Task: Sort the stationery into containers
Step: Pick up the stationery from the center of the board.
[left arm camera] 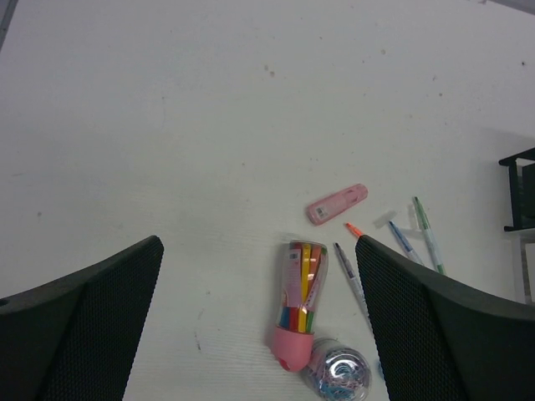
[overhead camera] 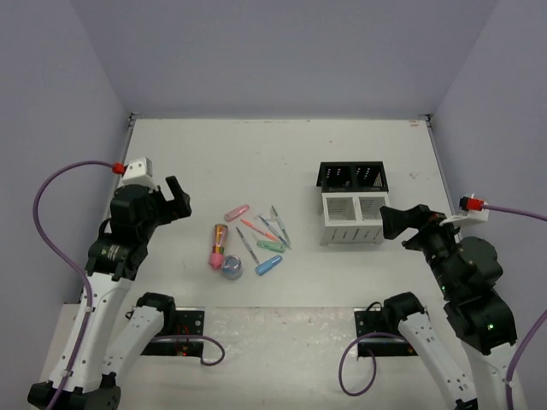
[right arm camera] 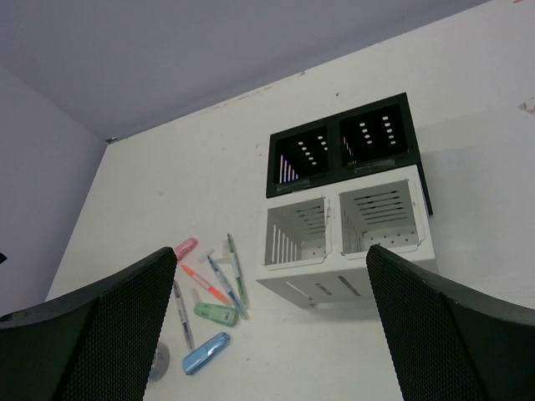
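The stationery lies loose mid-table: a pink capsule (overhead camera: 236, 211), an orange pen (overhead camera: 255, 229), blue and green pens (overhead camera: 275, 224), a mint capsule (overhead camera: 271, 246), a grey pen (overhead camera: 247, 245), a blue capsule (overhead camera: 268, 266), a pink-and-gold marker (overhead camera: 219, 246) and a round blue-grey roll (overhead camera: 232, 267). The black container (overhead camera: 352, 177) stands behind the white container (overhead camera: 353, 219), touching it. My left gripper (overhead camera: 177, 201) is open and empty, left of the pile; the marker (left arm camera: 300, 302) lies between its fingers below. My right gripper (overhead camera: 402, 222) is open and empty, right of the white container (right arm camera: 343, 230).
The table's back edge meets grey walls on three sides. The black container (right arm camera: 338, 146) has both compartments empty, as does the white one. The arm bases and purple cables sit at the near edge.
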`<action>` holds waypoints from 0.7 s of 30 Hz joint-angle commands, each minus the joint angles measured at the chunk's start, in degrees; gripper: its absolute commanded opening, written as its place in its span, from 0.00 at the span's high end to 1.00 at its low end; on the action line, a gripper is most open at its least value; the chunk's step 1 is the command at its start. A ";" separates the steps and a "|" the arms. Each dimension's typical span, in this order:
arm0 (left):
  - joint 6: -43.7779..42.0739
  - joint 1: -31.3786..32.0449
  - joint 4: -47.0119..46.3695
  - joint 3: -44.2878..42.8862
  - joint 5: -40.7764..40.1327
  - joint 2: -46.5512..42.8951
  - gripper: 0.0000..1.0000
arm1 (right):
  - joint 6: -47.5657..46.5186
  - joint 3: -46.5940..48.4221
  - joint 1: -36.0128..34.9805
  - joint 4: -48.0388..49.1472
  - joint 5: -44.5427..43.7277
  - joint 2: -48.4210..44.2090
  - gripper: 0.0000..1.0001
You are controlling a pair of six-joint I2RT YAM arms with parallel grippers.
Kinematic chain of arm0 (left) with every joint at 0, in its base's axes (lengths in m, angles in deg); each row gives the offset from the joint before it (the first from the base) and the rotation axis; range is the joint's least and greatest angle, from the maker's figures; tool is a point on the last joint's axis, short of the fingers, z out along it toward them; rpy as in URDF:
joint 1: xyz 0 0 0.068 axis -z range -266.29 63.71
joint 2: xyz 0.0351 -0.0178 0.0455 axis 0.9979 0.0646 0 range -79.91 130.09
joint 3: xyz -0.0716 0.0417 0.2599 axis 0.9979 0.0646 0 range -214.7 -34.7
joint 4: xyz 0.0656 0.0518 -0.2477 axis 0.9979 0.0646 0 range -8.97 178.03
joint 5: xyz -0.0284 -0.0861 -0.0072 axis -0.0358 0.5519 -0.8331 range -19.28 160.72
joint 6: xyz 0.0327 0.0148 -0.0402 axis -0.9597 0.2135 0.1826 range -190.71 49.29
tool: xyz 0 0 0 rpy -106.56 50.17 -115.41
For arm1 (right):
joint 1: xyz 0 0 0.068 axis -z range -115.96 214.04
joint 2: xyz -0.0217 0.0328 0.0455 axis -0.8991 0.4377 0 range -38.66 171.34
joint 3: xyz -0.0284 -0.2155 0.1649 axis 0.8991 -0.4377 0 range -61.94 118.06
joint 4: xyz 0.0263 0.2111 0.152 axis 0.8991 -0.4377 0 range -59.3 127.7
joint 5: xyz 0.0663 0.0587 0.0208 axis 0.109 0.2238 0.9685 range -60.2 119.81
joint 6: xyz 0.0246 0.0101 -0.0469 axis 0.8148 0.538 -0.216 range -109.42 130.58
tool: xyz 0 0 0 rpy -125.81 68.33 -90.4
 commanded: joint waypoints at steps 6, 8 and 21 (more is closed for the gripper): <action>0.62 0.16 3.05 -2.21 -1.17 4.09 0.00 | 0.92 -0.77 0.21 -0.38 1.39 4.50 0.01; -0.76 0.20 3.32 -2.45 0.53 4.08 0.00 | 0.85 -0.84 0.25 -0.65 1.84 5.34 0.01; 2.52 16.37 2.35 -0.38 -1.66 21.89 0.00 | -0.03 -3.23 0.25 2.62 8.15 8.34 0.01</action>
